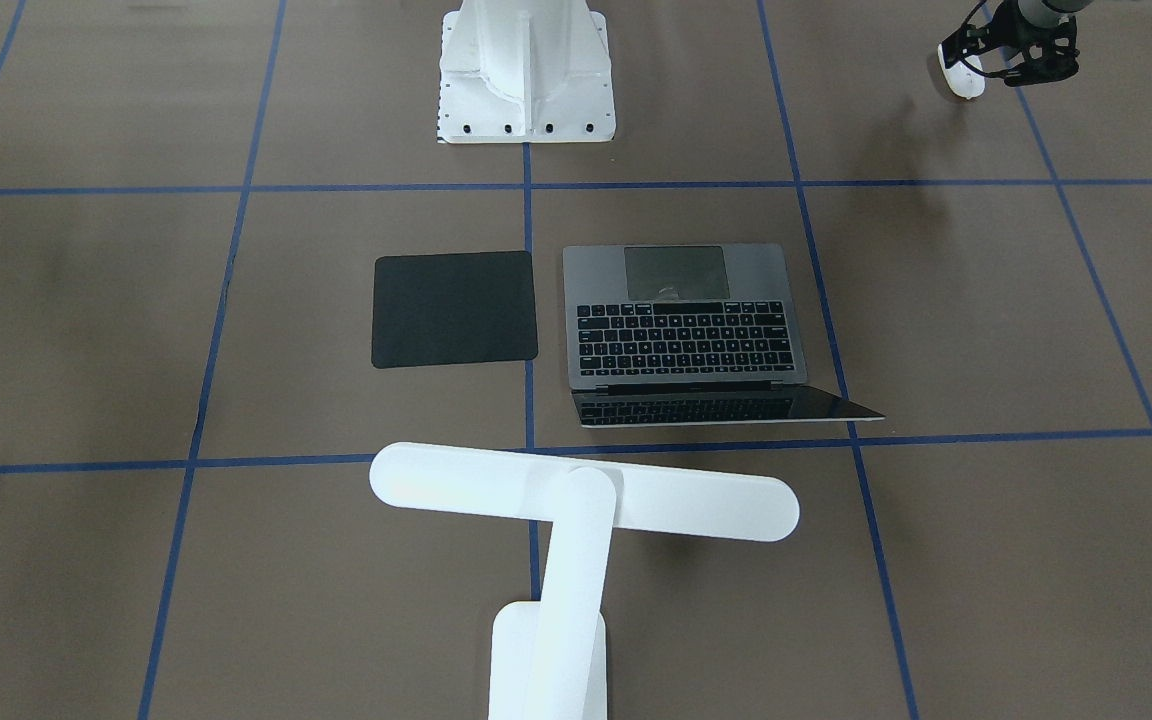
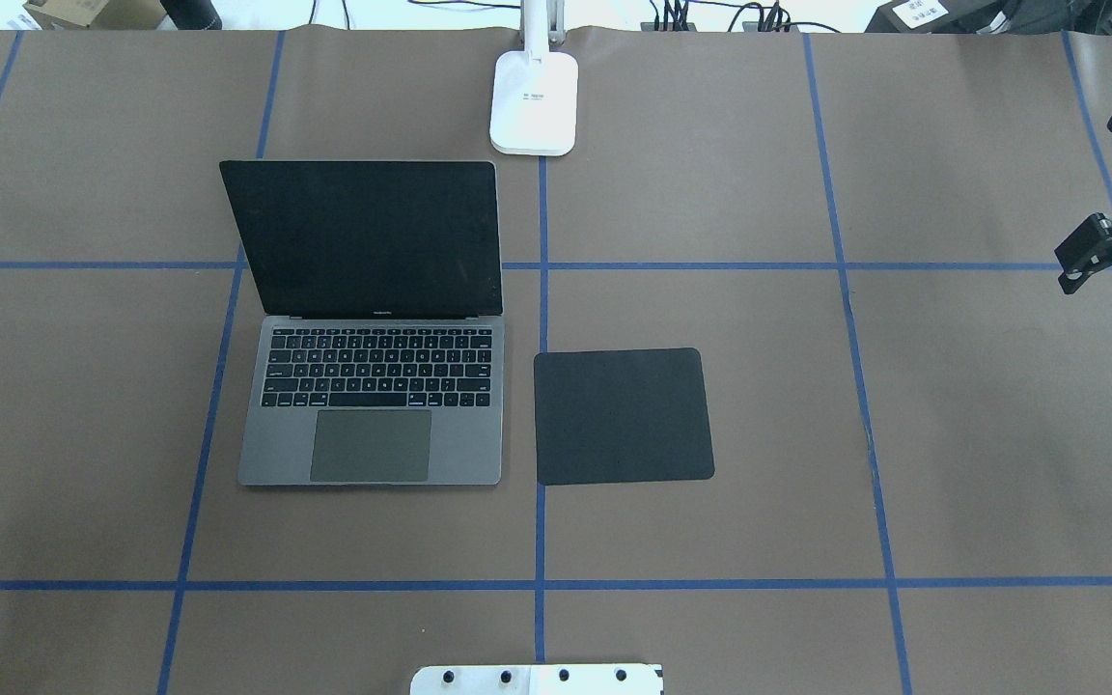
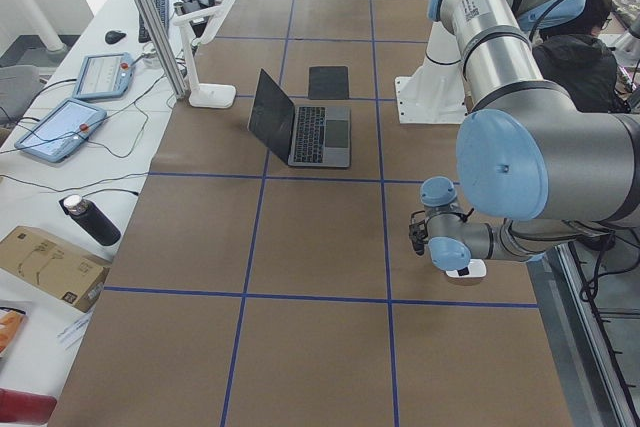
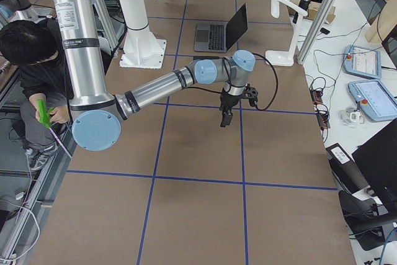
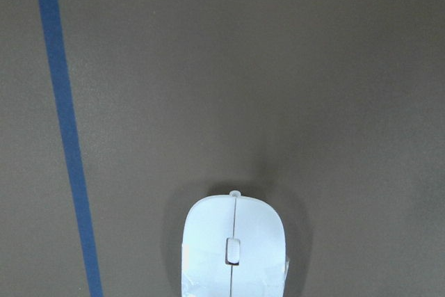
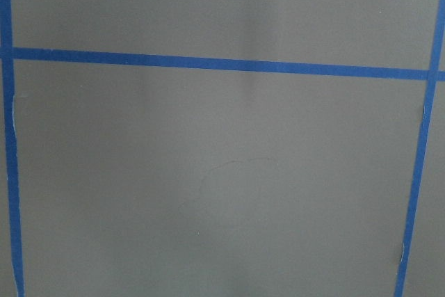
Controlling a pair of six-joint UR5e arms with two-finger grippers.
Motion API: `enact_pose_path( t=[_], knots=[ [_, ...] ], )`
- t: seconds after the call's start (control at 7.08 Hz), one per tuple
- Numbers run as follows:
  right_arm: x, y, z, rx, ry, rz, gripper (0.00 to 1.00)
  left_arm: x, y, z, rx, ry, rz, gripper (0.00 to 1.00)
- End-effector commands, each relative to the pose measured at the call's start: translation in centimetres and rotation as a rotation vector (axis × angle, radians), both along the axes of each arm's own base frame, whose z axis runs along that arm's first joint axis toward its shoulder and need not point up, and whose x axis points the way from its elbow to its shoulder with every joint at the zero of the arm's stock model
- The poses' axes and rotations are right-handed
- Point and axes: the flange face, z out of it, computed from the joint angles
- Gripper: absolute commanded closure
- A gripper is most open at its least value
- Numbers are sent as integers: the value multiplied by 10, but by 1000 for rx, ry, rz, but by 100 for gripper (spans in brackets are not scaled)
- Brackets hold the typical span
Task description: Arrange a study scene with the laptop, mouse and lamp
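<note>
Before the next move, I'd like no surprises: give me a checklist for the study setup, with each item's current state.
1. Laptop open, screen upright: ok.
2. Lamp standing beyond the laptop: ok.
3. Black pad flat beside the laptop: ok.
4. Mouse on the pad: not ok, it is far off, at the left gripper.
5. Hold on the mouse: cannot tell.
6. Right gripper away from the laptop: ok.

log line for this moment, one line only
laptop open | black pad beside it, bare | lamp at far edge | mouse off pad, at left pincer, grip unclear | right pincer empty
</note>
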Motion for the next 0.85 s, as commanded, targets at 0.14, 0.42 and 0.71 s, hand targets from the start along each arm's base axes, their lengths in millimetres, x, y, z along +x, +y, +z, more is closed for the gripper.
enact_pose_path(
  t=[0.14,0.42,0.71],
  knots=[
    [-1,0,1,-2,0,-3,1,7,6,8,-1,-4,28,0],
    [-2,1,0,0,0,-4,1,12,8,14,0,-6,36,0],
    [-3,1,1,-2,0,-6,1,22,14,18,-1,-4,62,0]
  ],
)
